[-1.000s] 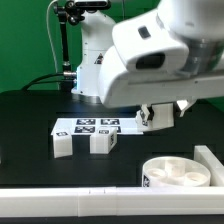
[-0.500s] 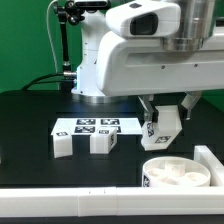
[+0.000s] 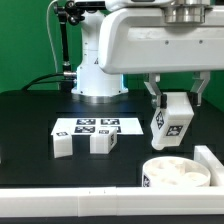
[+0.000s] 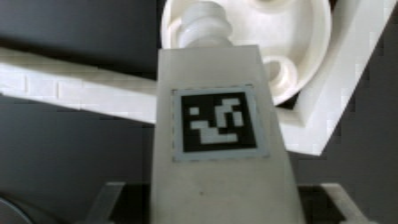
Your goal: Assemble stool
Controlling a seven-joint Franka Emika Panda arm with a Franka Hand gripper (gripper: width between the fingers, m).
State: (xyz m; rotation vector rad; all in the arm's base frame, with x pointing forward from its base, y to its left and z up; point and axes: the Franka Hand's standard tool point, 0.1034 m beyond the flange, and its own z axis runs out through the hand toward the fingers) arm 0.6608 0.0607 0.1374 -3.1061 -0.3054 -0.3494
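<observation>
The black table (image 3: 30, 115) carries every part, and the robot arm (image 3: 150, 45) is seen hanging over its right half. A long white edge rail (image 3: 70, 197) is laid along the near side and turns up at the right.

The seat disc (image 3: 178, 173) is set at the near right, inside that corner, with its recesses turned up. No leg is seen fitted in it, so the assembly is judged to be at an early stage.

The marker board (image 3: 88, 126) lies flat toward the centre. Two leg blocks (image 3: 63, 144) (image 3: 102, 142) are left just near of the marker board, side by side, waiting their turn.

A third leg block (image 3: 171, 122) is clamped between the fingers of the pincer (image 3: 176, 100) and held in the air, above and slightly far of the seat disc, well clear of the table. In the wrist view its tagged face (image 4: 217, 130) is seen pointing toward the camera, away from the seat disc (image 4: 267, 25).

All the legs remain to be fitted. Nothing stands between the held leg and the disc; only the rail close by is judged a risk.
</observation>
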